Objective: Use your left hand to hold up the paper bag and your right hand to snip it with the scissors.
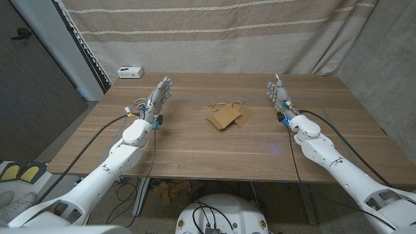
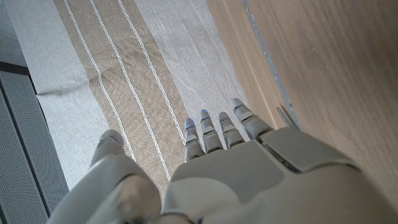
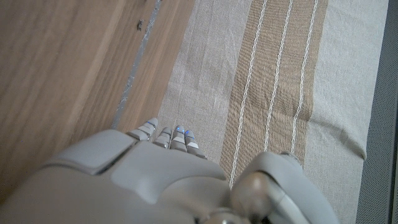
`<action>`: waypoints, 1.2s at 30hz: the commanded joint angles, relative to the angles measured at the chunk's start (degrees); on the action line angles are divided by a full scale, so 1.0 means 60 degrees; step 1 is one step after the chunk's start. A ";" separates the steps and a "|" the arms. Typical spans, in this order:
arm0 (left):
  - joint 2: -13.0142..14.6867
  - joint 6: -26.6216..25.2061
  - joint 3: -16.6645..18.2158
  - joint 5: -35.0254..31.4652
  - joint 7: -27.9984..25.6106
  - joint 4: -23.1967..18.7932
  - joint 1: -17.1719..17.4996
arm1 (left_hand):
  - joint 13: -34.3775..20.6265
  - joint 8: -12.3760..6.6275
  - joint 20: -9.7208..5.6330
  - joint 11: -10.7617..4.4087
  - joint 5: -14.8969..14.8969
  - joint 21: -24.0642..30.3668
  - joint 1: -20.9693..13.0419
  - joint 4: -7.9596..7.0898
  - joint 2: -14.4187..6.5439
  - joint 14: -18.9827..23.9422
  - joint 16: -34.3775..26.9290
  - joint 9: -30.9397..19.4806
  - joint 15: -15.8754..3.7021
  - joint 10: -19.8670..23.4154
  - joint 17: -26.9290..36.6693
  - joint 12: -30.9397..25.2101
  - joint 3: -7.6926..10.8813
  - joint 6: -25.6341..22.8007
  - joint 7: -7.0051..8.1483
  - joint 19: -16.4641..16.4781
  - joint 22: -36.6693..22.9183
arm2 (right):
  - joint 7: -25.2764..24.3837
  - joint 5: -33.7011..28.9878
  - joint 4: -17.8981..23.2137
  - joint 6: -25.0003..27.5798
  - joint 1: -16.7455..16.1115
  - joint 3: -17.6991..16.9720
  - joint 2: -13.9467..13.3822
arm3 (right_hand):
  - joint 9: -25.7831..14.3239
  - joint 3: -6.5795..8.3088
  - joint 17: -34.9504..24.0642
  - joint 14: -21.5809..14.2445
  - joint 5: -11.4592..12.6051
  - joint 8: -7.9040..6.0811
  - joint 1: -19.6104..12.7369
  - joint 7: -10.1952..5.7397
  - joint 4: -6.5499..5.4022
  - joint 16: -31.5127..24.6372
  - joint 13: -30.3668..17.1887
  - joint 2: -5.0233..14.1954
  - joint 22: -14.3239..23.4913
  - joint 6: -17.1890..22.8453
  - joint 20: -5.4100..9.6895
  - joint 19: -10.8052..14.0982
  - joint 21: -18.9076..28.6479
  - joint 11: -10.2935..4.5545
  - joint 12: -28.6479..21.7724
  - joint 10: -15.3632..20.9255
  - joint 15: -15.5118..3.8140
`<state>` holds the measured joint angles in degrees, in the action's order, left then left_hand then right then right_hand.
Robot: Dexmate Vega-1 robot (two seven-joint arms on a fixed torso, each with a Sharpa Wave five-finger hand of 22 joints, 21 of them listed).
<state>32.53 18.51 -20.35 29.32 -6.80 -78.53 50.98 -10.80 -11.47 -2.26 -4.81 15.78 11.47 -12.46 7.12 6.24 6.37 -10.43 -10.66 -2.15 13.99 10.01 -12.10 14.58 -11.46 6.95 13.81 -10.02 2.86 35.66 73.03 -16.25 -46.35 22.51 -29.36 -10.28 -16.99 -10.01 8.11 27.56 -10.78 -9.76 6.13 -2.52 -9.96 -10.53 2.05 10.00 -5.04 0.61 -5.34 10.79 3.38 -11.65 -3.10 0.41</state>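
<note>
Both hands hover empty above the wooden table (image 1: 195,153), fingers extended and loosely apart: left hand (image 1: 156,101), right hand (image 1: 281,99). Between them, toward the table's middle, the paper bag (image 1: 227,116) lies flat, handles pointing away from the robot. Neither hand looks clearly nearer; the scissors lie on the table by the left hand

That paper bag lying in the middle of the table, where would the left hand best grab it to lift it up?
Probably by the cord handles at the far end of the paper bag. It lies flat, so they are the only raised part; the left hand could come in from its own side.
</note>
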 commanded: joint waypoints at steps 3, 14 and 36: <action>0.0508 -0.0262 0.0137 -0.0648 -0.0507 -0.0277 0.0093 | -0.0015 0.0034 -0.1164 0.0023 0.0048 0.0041 0.0054 -0.0008 0.0085 0.0073 -0.0022 -0.0016 -0.1271 0.0066 0.0021 -0.0043 -0.0080 -0.0028 -0.0029 0.0077 -0.0011 | -0.0189 -0.0181 0.0087 0.0077 0.0071 0.0117 0.0070 | -0.0045 -0.0067 -0.0045 0.0088 0.0025 -0.0017 0.0013 0.0010 0.0004 -0.0014 -0.0037 -0.0063 0.0052 -0.0040 -0.0009 -0.0115 -0.0018 -0.0027 -0.0004 -0.0043 -0.0046; 0.0940 -0.0702 -0.0013 -0.1383 -0.0704 -0.0242 -0.0166 | -0.0016 -0.0124 -0.1234 -0.0189 0.0160 -0.0017 0.0019 0.0030 0.0114 0.0109 -0.0010 -0.0012 -0.1371 0.0175 0.0011 -0.0085 -0.0132 -0.0526 0.0422 0.0028 -0.0010 | -0.0474 -0.0327 0.0498 0.0453 0.0055 0.0201 -0.0023 | -0.0044 -0.0076 -0.0041 0.0034 0.0031 -0.0034 0.0001 0.0000 0.0018 -0.0054 -0.0036 -0.0083 0.0051 -0.0013 -0.0012 -0.0115 0.0000 0.0003 -0.0045 0.0031 -0.0028; 0.1182 -0.1431 -0.0383 -0.2510 -0.1375 -0.0359 -0.0447 | -0.0040 -0.0008 -0.1227 -0.0663 0.0371 -0.0077 -0.0383 0.0184 0.0026 0.0247 -0.0045 -0.0036 -0.1416 0.0014 0.0012 0.0004 -0.0058 -0.0282 -0.0125 -0.0074 -0.0004 | -0.0671 -0.0490 0.0613 0.0764 0.0132 0.0249 -0.0140 | -0.0043 -0.0004 -0.0022 0.0004 0.0146 -0.0087 -0.0425 0.0031 0.0272 -0.0065 -0.0028 -0.0181 0.0037 0.0014 0.0076 -0.0015 0.0051 -0.0015 -0.0056 0.0033 -0.0012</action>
<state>39.45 11.28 -21.63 17.43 -12.91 -80.90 49.15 -10.79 -11.42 -2.47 -7.55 17.46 11.01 -13.66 7.81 6.55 6.73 -10.43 -10.67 -2.04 14.73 9.89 -12.10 13.85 -13.09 5.92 13.59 -9.86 -0.58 33.03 76.41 -12.27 -45.67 24.01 -29.94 -10.27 -16.79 -9.99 8.09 27.99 -11.04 -11.43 6.35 -1.40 -10.19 -10.52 0.99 9.99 -4.82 0.62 -5.32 10.80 3.38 -11.66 -3.09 0.42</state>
